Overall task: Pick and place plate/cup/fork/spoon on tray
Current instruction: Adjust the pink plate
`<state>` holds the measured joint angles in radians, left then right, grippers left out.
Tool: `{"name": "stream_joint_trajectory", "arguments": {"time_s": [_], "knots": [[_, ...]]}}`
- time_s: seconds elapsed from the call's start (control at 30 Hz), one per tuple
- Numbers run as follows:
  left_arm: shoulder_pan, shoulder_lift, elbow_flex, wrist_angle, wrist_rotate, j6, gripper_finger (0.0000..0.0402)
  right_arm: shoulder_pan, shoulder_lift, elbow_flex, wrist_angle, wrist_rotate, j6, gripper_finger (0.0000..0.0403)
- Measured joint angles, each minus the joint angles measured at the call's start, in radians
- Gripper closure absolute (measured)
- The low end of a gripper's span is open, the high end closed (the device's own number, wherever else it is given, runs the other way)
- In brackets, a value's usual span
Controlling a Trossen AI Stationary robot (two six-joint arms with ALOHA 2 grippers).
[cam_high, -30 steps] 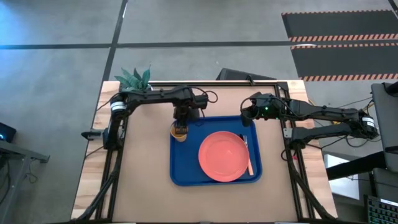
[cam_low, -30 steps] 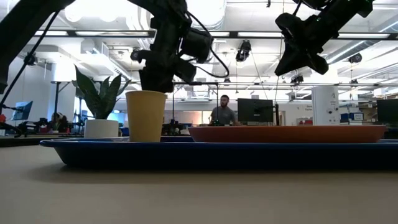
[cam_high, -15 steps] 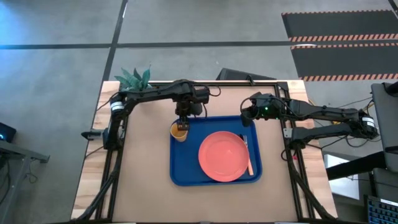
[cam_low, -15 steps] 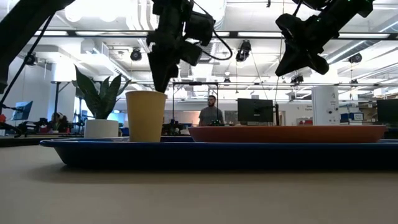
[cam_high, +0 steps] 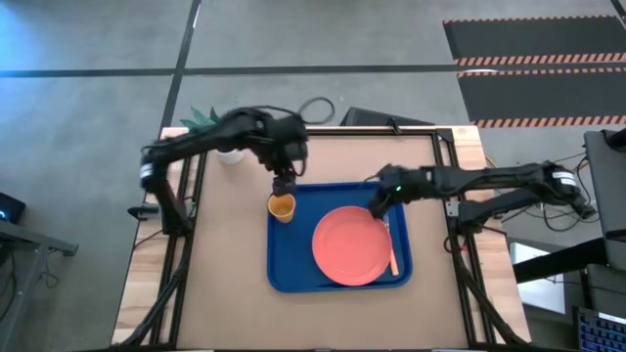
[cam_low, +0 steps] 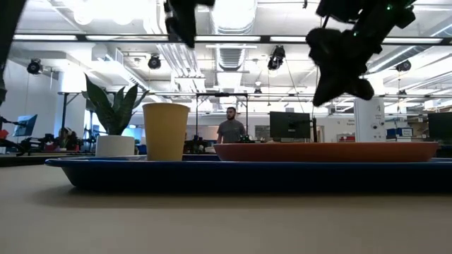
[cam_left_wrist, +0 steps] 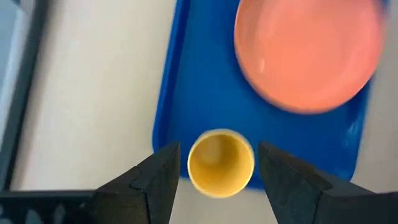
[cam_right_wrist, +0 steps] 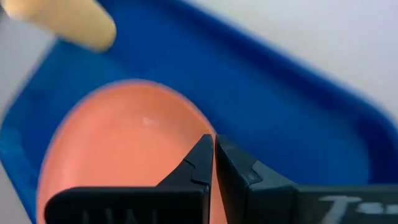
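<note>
A: What is shown from above?

B: The tray is seen mid-table. One plate lies on it, one cup stands at its far left corner, and one fork lies just right of the plate. No spoon can be made out. The left gripper is held just beyond the cup, probably lifted clear after a release.

A: And at table height?

B: The cup is seen upright on the tray, free of any finger. One potted plant stands behind.

A: The left wrist?

B: Its jaws are about half open, the cup between them but untouched.

A: The right wrist?

B: The right gripper is pressed together on nothing and hovers over the plate, perhaps positioned for the cutlery.
</note>
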<state>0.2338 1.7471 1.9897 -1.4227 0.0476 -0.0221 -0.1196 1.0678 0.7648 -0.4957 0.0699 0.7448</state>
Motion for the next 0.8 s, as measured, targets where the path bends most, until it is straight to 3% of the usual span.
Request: {"name": "stream_joint_trajectory", "arguments": {"time_s": [0.23,0.4,0.57,0.8], "knots": [[-0.028,-0.202,-0.012,0.147,-0.003,-0.028,0.0207,0.101,0.101,-0.001,-0.027,-0.001,0.077,0.0394],[-0.039,-0.304,-0.014,0.177,-0.004,-0.05,0.0207,0.12,0.071,0.033,-0.234,0.056,0.17,0.0394],[-0.054,-0.362,-0.023,0.185,-0.004,-0.051,0.0207,0.14,0.065,0.063,-0.407,0.063,0.29,0.0394],[-0.07,-0.416,-0.114,0.216,-0.004,-0.051,0.0207,0.229,0.123,0.062,-0.47,0.058,0.442,0.0394]]}}
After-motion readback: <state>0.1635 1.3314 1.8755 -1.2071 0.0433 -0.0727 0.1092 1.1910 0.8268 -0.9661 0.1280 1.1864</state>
